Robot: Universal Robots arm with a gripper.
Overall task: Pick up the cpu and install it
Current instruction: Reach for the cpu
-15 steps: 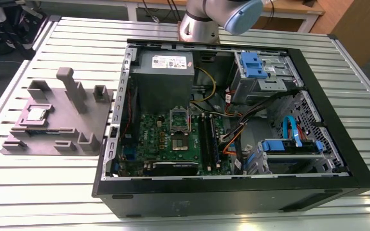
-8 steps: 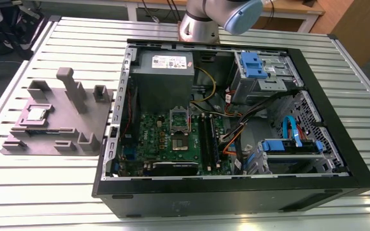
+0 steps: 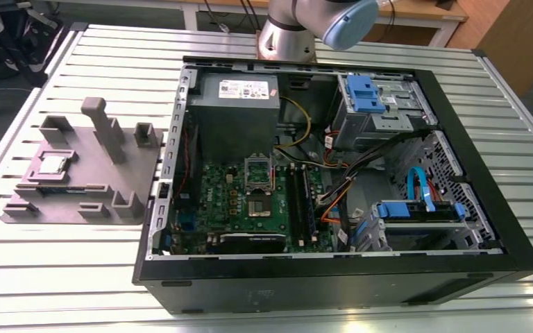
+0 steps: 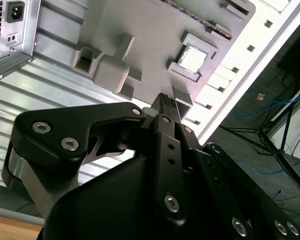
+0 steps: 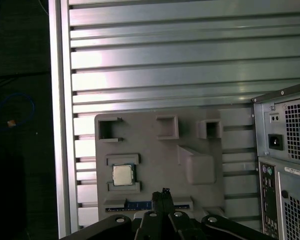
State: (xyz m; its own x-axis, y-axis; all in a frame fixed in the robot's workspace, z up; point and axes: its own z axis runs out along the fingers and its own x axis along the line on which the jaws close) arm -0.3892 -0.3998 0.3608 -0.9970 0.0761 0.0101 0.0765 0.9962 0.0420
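Table: slatted aluminium table (image 3: 63, 277); grey fixture toward the exterior view's left, open computer case to its right.
Fixture: moulded grey fixture (image 3: 86, 191) lying flat on the slats, just beside the case's side wall; posts, pockets and slots across its top; same fixture (image 4: 140, 30) (image 5: 155, 150) seen in both wrist views.
Cpu: small silver cpu (image 3: 52, 164) seated flat in a framed recess near the fixture's edge at the exterior view's left; outside the case, nothing touching it; bright top of the cpu (image 4: 192, 59) (image 5: 122, 175) facing up in both wrist views.
Gripper: black gripper (image 5: 163, 192) hanging over the fixture's edge, near the cpu yet apart from it; fingertips pressed together, nothing held between them; same narrow tip of the gripper (image 4: 163, 98) in the second wrist view.
Arm: silver arm (image 3: 290, 38) with a blue joint cap, beyond the case's far wall.
Case: black computer case (image 3: 341, 270) lying on its side, open upward.
Inside the case, far corner: grey power supply (image 3: 239, 104) with a white label.
Inside the case, floor: green motherboard (image 3: 220, 201); metal-framed socket (image 3: 259, 177) at mid-board; long black memory sticks (image 3: 300, 201) just beside it.
Inside the case, exterior view's right: bundled cables (image 3: 359, 166); metal drive bays with blue caddies (image 3: 361, 94).
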